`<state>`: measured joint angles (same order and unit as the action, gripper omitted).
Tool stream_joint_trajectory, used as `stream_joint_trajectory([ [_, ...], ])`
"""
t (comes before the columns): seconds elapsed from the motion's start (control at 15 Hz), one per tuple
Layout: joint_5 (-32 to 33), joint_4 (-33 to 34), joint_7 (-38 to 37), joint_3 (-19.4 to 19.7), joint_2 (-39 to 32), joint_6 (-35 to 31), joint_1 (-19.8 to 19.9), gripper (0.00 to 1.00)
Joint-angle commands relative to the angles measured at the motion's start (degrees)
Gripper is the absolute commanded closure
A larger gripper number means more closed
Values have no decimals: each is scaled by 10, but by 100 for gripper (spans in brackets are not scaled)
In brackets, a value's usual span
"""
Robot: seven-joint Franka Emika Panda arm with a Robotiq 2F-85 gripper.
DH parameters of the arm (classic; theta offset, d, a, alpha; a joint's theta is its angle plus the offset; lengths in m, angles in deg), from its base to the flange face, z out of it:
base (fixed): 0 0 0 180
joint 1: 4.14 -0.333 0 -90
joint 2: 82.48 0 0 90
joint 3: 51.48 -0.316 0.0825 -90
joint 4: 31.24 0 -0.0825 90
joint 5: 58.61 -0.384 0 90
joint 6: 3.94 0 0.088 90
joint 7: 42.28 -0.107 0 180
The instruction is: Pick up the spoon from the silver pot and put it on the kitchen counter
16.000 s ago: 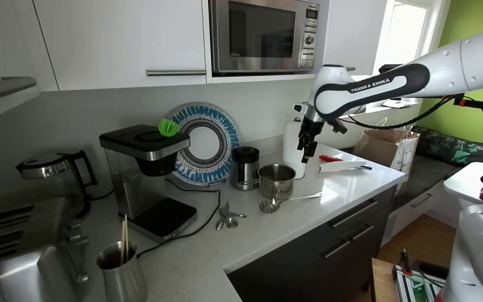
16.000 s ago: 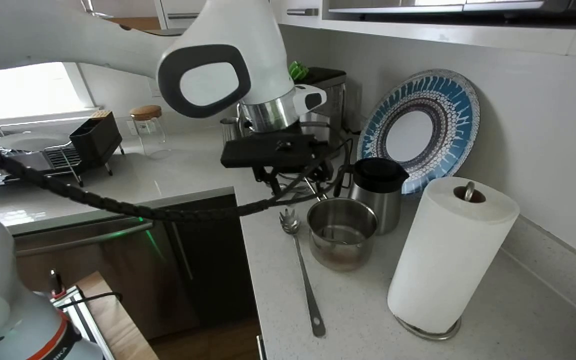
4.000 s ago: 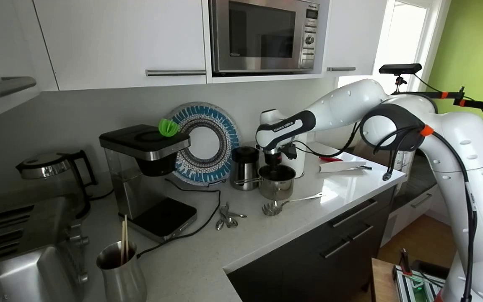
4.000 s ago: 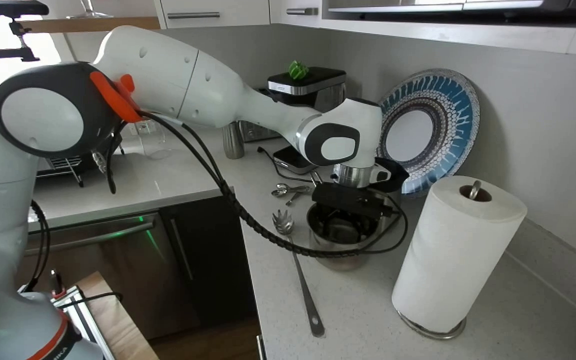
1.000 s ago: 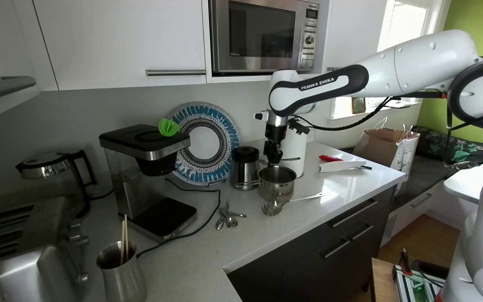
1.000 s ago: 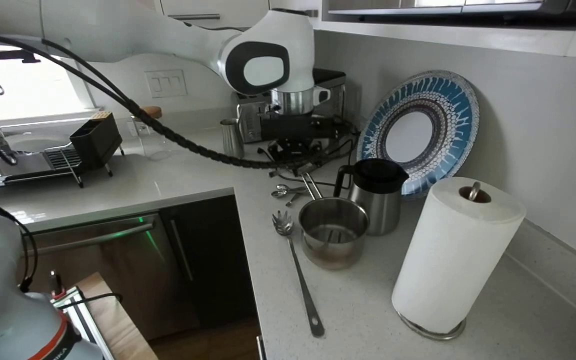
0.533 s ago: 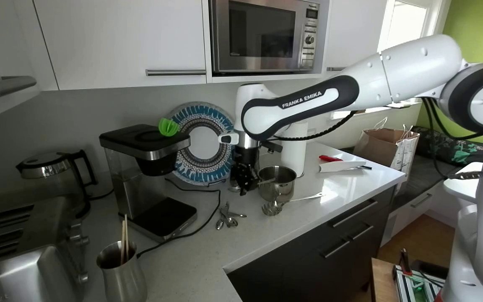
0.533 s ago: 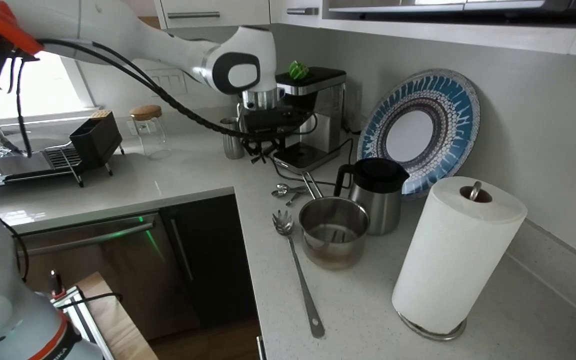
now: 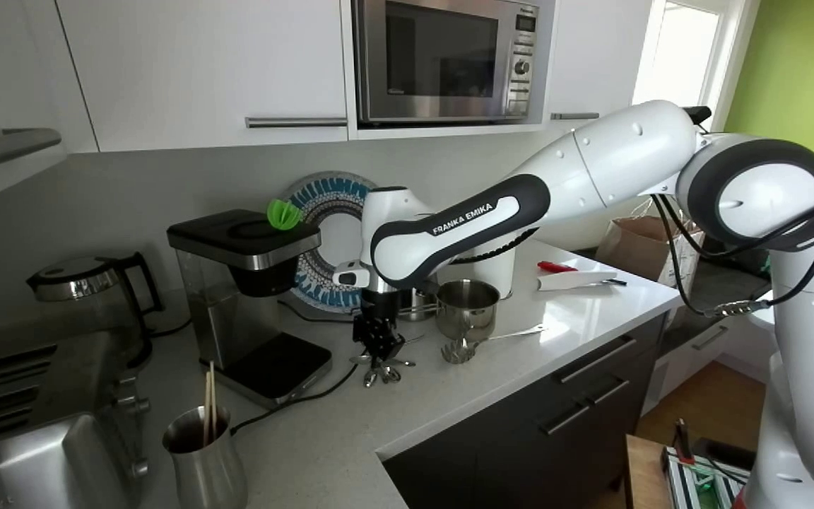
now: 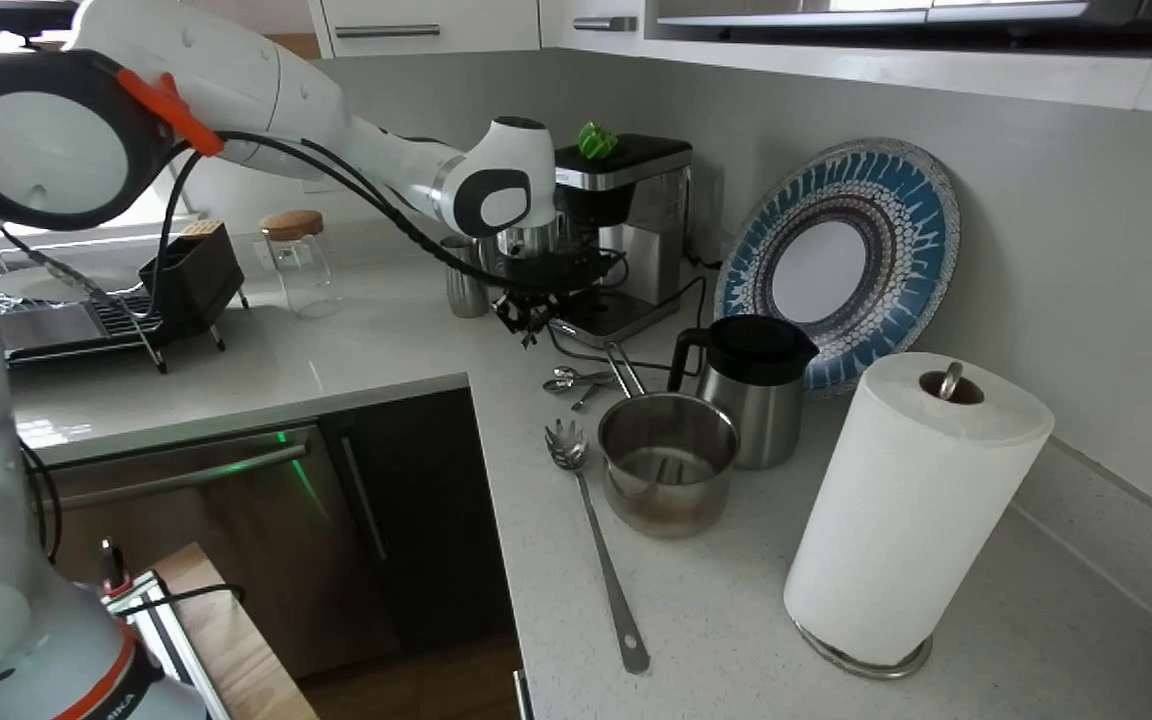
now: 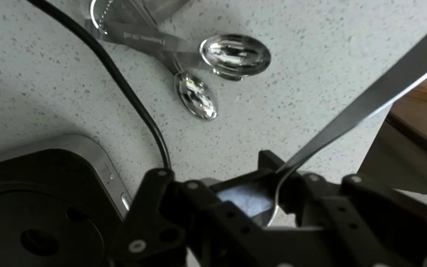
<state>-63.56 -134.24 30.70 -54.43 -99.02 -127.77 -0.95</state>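
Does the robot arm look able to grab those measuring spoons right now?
Probably not yet: the measuring spoons lie close by on the counter, but the gripper holds a single spoon, which it would likely have to put down first.

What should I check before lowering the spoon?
1. Spoon held: ok, the hand grips it.
2. Spoon out of the silver pot: ok.
3. Hand above the kitchen counter: ok.
4. Whole spoon in the wrist view: not ok, one end runs out of frame.
5. All of it over the counter: cannot tell, it crosses the edge in that view.
6. Way down misses the measuring spoons: cannot tell, they lie nearby.
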Motion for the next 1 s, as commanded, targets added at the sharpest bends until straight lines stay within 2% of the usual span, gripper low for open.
stream_joint_trajectory([
  [0.0,0,27,19,-9,-28,16,4,67],
  [0.33,5,32,8,-5,-30,19,8,30],
  [0.53,7,-2,-20,7,15,29,16,5],
  [0.67,21,-36,-51,23,54,45,19,0],
  [0.73,28,-54,-56,30,78,75,23,0],
  [0.87,-2,-99,-22,36,136,125,38,0],
  [0.93,-3,-131,0,41,167,122,40,0],
])
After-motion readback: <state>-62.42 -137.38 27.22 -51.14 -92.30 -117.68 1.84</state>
